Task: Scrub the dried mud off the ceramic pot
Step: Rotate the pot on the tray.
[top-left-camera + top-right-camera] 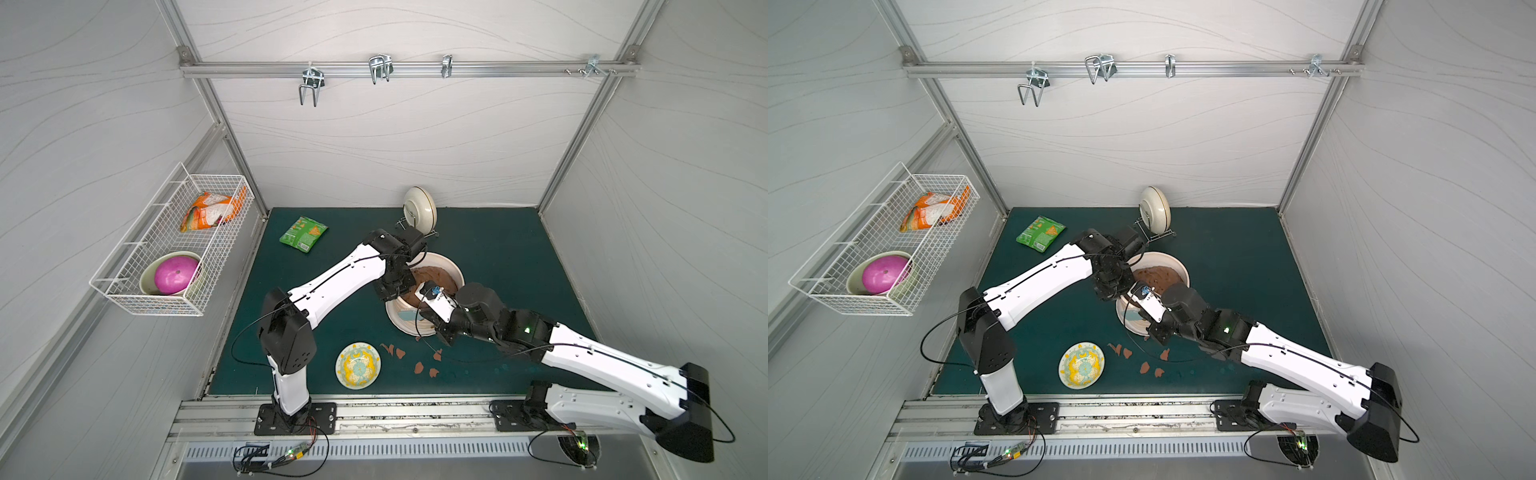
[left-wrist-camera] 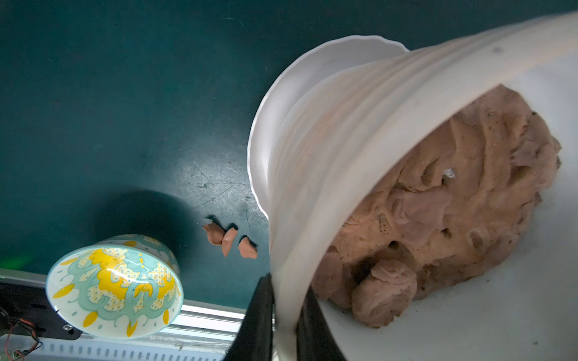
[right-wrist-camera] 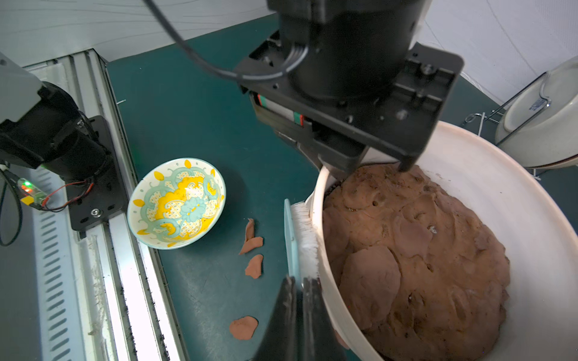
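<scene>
Right claw (image 3: 298, 300), clamped on a pale-blue, white-bristled brush (image 3: 292, 237), presses bristles to the ribbed wall of the large cream-white ceramic pot (image 3: 469, 150) on the green worktop (image 3: 187, 93); left claw (image 2: 286, 290) pinches the pot's rim. Small reddish-brown dried-mud flakes (image 3: 251, 244) lie loose beside the pot: scrubbing seems well advanced, with faint smears left on the wall.

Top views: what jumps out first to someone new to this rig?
Both arms meet at the white pot, which is filled by a big brown lump. The left gripper pinches the pot's wall, and the right gripper holds a brush against its outside. Reddish mud flakes lie on the green mat in front of the pot, beside a yellow plate.
</scene>
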`<action>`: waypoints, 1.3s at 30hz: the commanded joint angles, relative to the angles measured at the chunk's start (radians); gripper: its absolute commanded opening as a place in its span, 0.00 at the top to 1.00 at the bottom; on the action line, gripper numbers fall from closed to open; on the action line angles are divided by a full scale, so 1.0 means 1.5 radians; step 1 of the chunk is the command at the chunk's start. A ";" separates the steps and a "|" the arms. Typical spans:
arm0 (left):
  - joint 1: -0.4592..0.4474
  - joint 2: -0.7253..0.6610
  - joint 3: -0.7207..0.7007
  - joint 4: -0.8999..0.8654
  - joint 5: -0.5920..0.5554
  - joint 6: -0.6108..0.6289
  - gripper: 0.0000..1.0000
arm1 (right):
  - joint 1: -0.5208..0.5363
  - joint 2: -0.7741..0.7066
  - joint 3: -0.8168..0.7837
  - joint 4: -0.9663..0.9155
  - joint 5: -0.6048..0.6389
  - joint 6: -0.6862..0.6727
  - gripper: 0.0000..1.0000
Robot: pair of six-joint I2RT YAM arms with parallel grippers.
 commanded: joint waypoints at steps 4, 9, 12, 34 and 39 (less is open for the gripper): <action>0.005 0.030 0.013 0.071 0.020 0.079 0.90 | 0.030 -0.008 -0.012 -0.075 0.166 0.000 1.00; 0.015 0.030 0.012 0.073 0.022 0.094 0.90 | 0.034 -0.019 -0.026 -0.096 0.186 0.022 1.00; 0.017 0.031 0.012 0.073 0.025 0.100 0.90 | 0.035 -0.022 -0.027 -0.112 0.183 0.033 1.00; 0.033 0.056 0.030 0.083 0.041 0.214 0.90 | 0.016 -0.008 -0.006 0.009 -0.062 -0.011 1.00; 0.038 0.064 0.037 0.076 0.038 0.259 0.90 | 0.009 0.014 -0.008 0.002 -0.019 -0.031 1.00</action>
